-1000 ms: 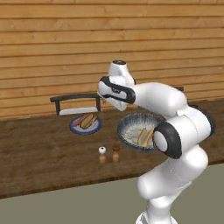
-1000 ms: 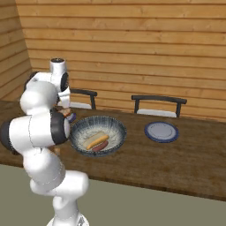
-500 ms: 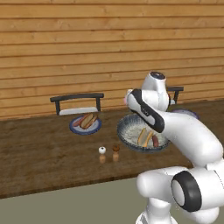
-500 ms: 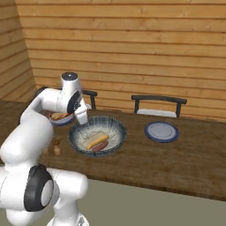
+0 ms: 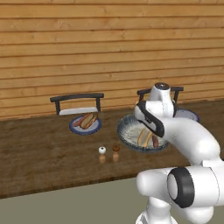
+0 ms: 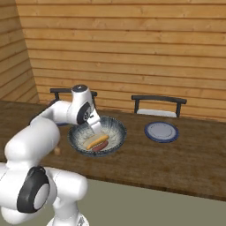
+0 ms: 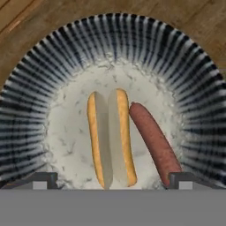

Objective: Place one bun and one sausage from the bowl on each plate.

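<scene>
Bowl (image 7: 35, 110) interior shows plainly from the hand camera: split bun (image 7: 110, 137) beside sausage (image 7: 154, 142). Base cameras add one filled plate (image 5: 85, 125) and one bare plate (image 6: 161, 131) on the tabletop (image 6: 185, 161). Arm bends down over the bowl, claw (image 7: 113, 178) spread wide (nothing grasped).

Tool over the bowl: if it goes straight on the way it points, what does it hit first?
Most likely the split bun, centred between the open tool's tips, with the sausage just beside it in the bowl. Depth is unclear.
</scene>
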